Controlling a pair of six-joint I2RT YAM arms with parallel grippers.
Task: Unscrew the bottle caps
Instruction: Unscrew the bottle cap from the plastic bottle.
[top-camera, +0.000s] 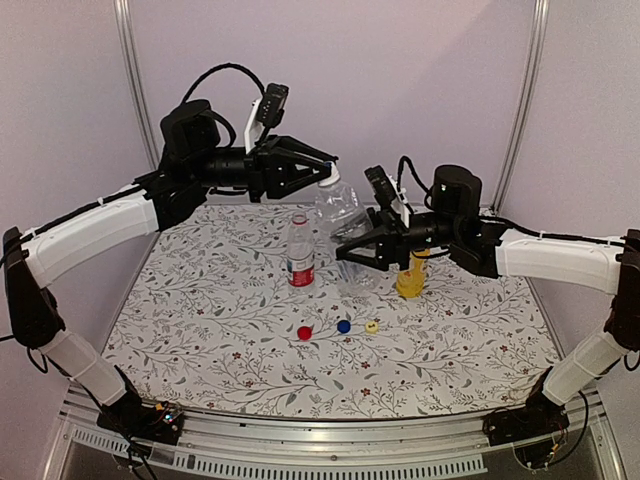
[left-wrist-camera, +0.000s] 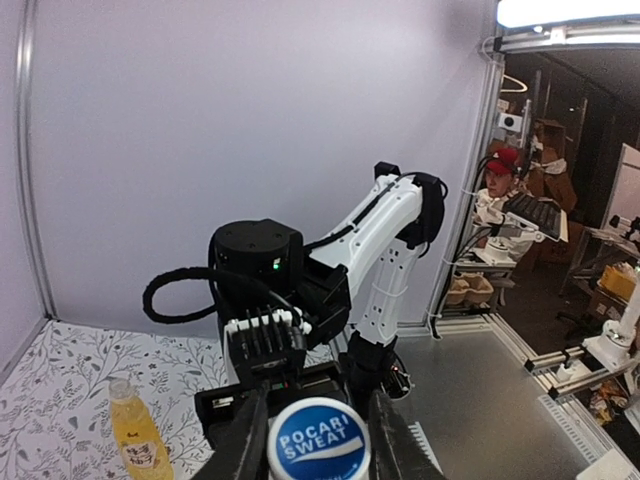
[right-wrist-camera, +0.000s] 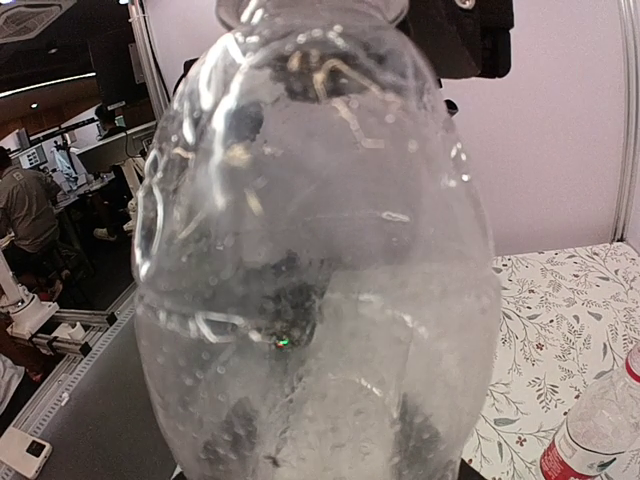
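Left gripper (top-camera: 326, 168) was clenched on the white-and-blue cap (left-wrist-camera: 319, 441) of the big clear bottle (top-camera: 342, 210). In the left wrist view a finger sat tight on each side of the cap, no gap. It gripped there because the cap was the part I had to turn.

Right gripper (top-camera: 345, 250) was clamped around the same bottle's body, lower down, from the right. In the right wrist view the bottle filled nearly the whole frame. That grip was the anchor, so the body wouldn't spin with the cap. The bottle was held tilted between the two arms, toward the back of the floral tablecloth (top-camera: 200, 330). I couldn't tell if its base touched the cloth.

A red cap (top-camera: 304, 332), a blue cap (top-camera: 343, 326) and a yellow cap (top-camera: 372, 326) lay loose in a row near the front. The red-white label bottle (top-camera: 301, 255) stood just left of the held one, and the yellow bottle (top-camera: 409, 278) just right, behind my right gripper. I judged three caps done and this one the last. I couldn't pick out a fourth bottle.

Risk: squeezing the thin wall too hard, or the cap slipping.
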